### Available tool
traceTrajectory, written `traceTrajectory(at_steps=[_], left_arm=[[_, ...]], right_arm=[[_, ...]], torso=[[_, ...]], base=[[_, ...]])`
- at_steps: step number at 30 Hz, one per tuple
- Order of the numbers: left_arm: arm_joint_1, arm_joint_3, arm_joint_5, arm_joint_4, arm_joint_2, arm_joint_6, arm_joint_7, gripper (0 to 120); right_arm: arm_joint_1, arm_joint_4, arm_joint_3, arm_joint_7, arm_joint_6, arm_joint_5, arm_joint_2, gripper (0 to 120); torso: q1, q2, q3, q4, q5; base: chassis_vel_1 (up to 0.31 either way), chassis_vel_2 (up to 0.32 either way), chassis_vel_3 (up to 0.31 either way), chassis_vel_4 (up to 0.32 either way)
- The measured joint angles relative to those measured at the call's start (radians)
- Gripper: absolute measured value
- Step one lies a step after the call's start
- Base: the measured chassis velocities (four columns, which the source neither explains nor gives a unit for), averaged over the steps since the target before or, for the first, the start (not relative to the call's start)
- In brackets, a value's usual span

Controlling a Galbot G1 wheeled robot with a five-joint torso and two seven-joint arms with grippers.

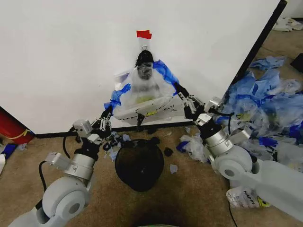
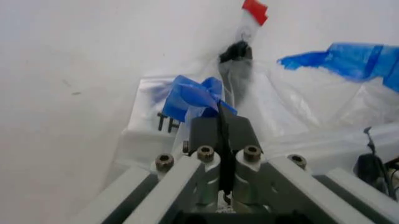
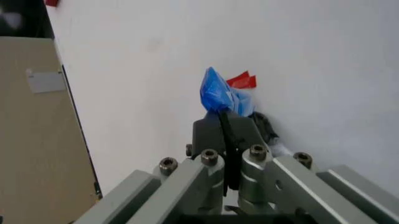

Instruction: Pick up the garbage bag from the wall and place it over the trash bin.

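Observation:
The garbage bag (image 1: 142, 92) hangs on the white wall (image 1: 61, 56) from a black hook (image 1: 144, 57) under a red tape piece (image 1: 144, 34). It is clear plastic with blue handles and a yellow print. My left gripper (image 1: 108, 113) is shut on the bag's left blue handle (image 2: 193, 95). My right gripper (image 1: 182, 96) is shut on the right blue handle (image 3: 219, 93). Both handles are pulled outward, spreading the bag's mouth. The black mesh trash bin (image 1: 139, 163) stands on the floor between my arms, below the bag.
A heap of blue-and-clear plastic bags (image 1: 270, 104) lies at the right, past the wall's black edge. A red cylinder (image 1: 13, 126) stands at the far left. Bag scraps (image 1: 191, 144) litter the brown carpet near the bin.

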Motion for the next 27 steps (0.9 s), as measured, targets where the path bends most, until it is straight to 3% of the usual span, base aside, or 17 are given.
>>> traceTrajectory(at_steps=[14, 27], left_arm=[[0.067, -0.066, 0.038, -0.085, -0.035, 0.002, 0.006, 0], [0.194, -0.149, 0.050, -0.154, -0.041, 0.004, 0.000, 0]], right_arm=[[-0.285, 0.013, 0.195, -0.119, 0.046, -0.029, 0.012, 0], [-0.401, 0.075, 0.231, -0.227, 0.080, -0.079, 0.009, 0]], torso=[[0.000, 0.000, 0.000, -0.0002, 0.0000], [0.000, 0.000, 0.000, 0.0000, -0.0002]], base=[[0.000, 0.000, 0.000, 0.000], [0.000, 0.000, 0.000, 0.000]])
